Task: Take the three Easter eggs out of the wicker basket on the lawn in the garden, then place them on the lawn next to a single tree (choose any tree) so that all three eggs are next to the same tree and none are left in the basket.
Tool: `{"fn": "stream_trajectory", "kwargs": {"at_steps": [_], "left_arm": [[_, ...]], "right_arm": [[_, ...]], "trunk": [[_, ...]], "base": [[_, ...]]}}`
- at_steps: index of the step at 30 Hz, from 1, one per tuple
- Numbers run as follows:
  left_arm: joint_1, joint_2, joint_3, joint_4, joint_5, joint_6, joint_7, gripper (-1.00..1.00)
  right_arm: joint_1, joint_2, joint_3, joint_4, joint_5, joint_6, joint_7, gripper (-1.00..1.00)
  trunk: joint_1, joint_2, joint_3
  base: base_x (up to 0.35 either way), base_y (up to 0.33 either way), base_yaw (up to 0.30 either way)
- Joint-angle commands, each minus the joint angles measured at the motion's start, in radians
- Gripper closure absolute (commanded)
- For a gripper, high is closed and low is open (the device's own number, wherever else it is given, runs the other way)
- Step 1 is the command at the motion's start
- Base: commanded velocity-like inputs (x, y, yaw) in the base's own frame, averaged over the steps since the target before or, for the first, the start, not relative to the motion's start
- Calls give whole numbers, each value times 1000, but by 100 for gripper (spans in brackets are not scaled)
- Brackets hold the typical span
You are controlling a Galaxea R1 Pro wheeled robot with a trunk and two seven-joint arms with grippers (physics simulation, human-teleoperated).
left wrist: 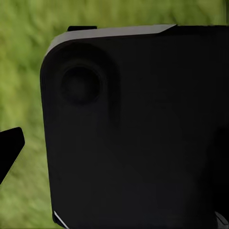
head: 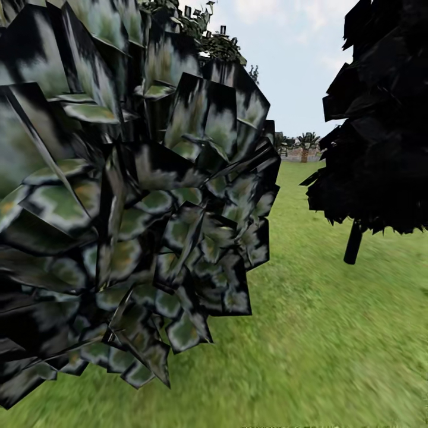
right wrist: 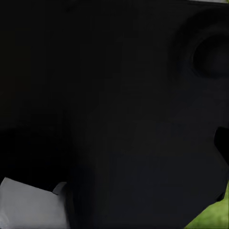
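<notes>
1. In transit across the lawn (head: pixel 333 333); head camera pressed close against the blocky green-white foliage of the tree (head: pixel 137 202), trunk hidden behind the leaves.
2. To the right, well apart: a black-trunked dark tree (head: pixel 380 119), as fit for the eggs as any. Far off, a palm (head: pixel 306 145) under a pale sky.
3. No eggs, no basket in sight here; whereabouts not to be told from these views.
4. Left wrist view: a large dark robot body panel (left wrist: pixel 138 129) close before the lens, grass (left wrist: pixel 24 71) beyond. A black tip at the edge, possibly a finger, too little to judge. Claw opening: cannot tell.
5. Right wrist view: dark robot housing (right wrist: pixel 105 95) across nearly everything, a pale grey part (right wrist: pixel 28 205) at one corner, a sliver of grass (right wrist: pixel 214 214) at another. Claw opening: cannot tell, nor whether anything is held.
6. Step in hand, as a judgement: driving and orienting, not yet handling.
7. To do it well: back off or turn away from the leaves until trunk and ground show.
8. Arms best kept tucked while rolling, clear of the branches.
9. Risk: misjudging position with foliage blocking the view.
</notes>
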Motion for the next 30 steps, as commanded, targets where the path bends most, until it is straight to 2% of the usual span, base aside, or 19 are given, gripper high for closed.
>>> {"fn": "stream_trajectory", "kwargs": {"at_steps": [1, 30], "left_arm": [[1, -1, 0, -2, 0, -2, 0, -100], [1, -5, -2, -2, -8, -3, 0, -100]], "right_arm": [[-1, 0, 0, 0, 0, 0, 0, -100], [-1, 0, -2, -1, -5, -2, 0, -100]], "trunk": [[0, 0, -1], [0, 0, -1]], "base": [[0, 0, -246], [0, 0, -248]]}}
